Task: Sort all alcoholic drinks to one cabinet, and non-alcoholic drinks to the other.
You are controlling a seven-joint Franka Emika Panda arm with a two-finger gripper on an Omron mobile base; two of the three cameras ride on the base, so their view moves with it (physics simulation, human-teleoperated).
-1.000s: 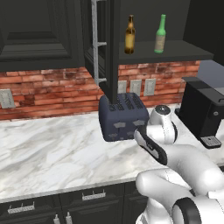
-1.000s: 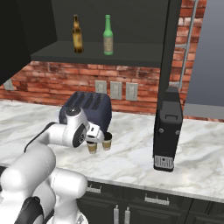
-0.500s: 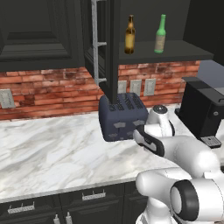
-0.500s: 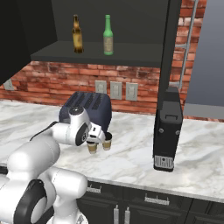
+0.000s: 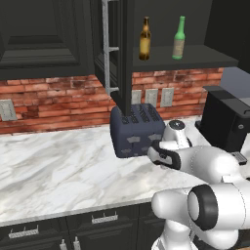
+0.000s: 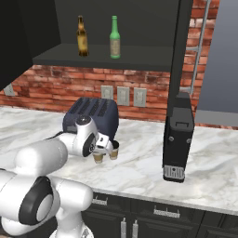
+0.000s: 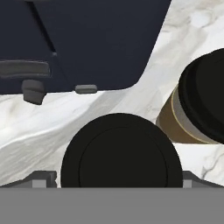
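Two tan paper coffee cups with dark lids stand on the marble counter in front of the toaster: the near cup (image 6: pixel 98 158) (image 7: pixel 121 153) and the far cup (image 6: pixel 114 149) (image 7: pixel 197 109). My gripper (image 6: pixel 100 150) (image 7: pixel 118 179) hangs open right over the near cup, one fingertip (image 7: pixel 41 177) on each side of its lid, not closed on it. The amber bottle (image 5: pixel 145 39) (image 6: pixel 82 37) and the green bottle (image 5: pixel 179 38) (image 6: pixel 115 38) stand upright side by side on the open upper cabinet's shelf (image 6: pixel 107 58).
A dark blue toaster (image 5: pixel 136 131) (image 6: pixel 93 116) (image 7: pixel 87 39) sits just behind the cups. A black coffee machine (image 5: pixel 224 122) (image 6: pixel 179 137) stands to the right. The open cabinet door (image 5: pixel 114 49) hangs above the toaster. The counter's front edge (image 6: pixel 153 197) lies close by.
The arm has swung its elbow and brought the hand a little lower and closer over the near cup. The jaws stayed open; cups and bottles have not moved.
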